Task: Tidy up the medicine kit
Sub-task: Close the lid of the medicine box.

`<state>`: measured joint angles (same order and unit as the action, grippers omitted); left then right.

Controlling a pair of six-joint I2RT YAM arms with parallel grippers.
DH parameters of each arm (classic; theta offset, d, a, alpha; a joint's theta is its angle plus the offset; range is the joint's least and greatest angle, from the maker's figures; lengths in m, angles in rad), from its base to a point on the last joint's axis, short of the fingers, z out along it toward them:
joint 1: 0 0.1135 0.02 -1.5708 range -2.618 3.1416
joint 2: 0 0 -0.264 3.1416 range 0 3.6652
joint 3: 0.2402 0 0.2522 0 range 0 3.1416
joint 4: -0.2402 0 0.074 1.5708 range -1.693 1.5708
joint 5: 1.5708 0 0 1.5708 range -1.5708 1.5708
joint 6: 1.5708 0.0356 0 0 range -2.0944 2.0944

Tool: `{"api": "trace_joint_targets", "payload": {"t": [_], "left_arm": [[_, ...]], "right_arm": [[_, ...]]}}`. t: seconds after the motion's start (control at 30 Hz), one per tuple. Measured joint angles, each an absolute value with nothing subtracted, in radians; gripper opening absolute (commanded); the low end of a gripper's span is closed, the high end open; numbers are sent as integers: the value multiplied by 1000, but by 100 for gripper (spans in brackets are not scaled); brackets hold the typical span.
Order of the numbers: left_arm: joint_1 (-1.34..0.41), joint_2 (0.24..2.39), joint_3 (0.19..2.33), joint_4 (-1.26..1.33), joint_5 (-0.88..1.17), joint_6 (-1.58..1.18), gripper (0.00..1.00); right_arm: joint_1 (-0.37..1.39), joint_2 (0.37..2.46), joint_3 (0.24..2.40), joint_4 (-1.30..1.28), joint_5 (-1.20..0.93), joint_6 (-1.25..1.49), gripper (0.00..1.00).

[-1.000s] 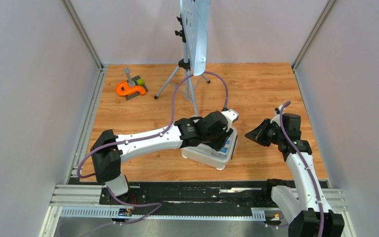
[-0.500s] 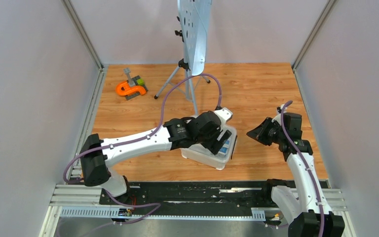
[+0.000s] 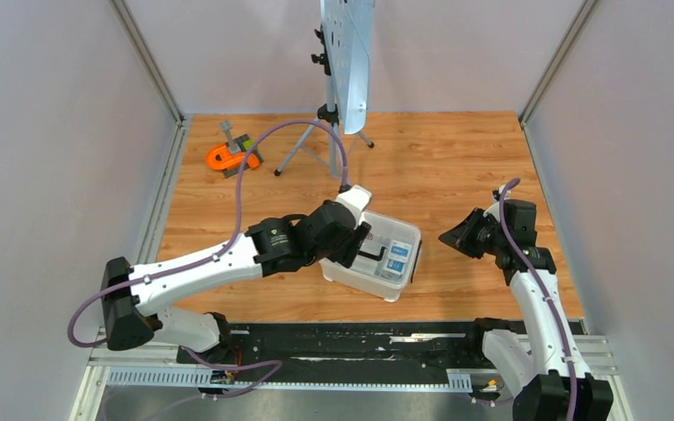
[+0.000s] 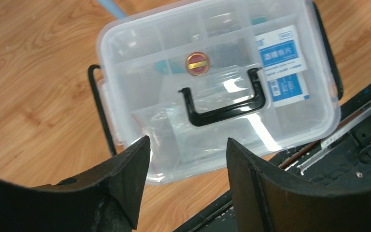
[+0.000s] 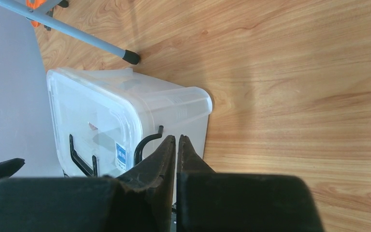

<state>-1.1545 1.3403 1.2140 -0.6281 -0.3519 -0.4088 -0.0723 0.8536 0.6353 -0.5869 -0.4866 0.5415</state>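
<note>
The medicine kit (image 3: 384,279) is a white tub with its clear lid (image 4: 212,72) on, near the table's front middle. A black handle (image 4: 222,108) lies flat on the lid and black clips (image 4: 101,113) sit at the sides. Blue and white packets (image 4: 281,65) show through the lid. My left gripper (image 4: 188,145) is open and empty, above the kit's left side. My right gripper (image 5: 178,139) is shut and empty, to the right of the kit (image 5: 125,121) and apart from it.
An orange-and-grey tool (image 3: 233,156) lies at the back left. A tripod (image 3: 333,132) with a white panel stands behind the kit. Grey walls close in both sides. A black rail (image 3: 360,338) runs along the near edge.
My left arm has pulled back to the left, off the middle of the kit, so the lid and handle now show. The right arm has hardly moved.
</note>
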Motion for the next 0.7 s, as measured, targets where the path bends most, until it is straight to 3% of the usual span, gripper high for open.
{"api": "trace_joint_targets", "payload": {"t": [0.1,0.2,0.27,0.47,0.7], "left_arm": [[-1145,1284,1166,-633,-382,-437,58],[-1144,1238,1103,-646,-405,-465,37],[-1142,1219,1069,-662,-420,-484,30],[-1039,1150,957,-663,-429,-536,22],[-764,1146,912,-586,-354,-577,15]], "right_arm": [[-72,855,635,-587,-483,542,5],[-72,860,635,-587,-480,542,5],[-72,870,635,-587,-480,542,5],[-72,887,635,-587,-480,545,4],[-70,886,635,-587,-480,553,0]]}}
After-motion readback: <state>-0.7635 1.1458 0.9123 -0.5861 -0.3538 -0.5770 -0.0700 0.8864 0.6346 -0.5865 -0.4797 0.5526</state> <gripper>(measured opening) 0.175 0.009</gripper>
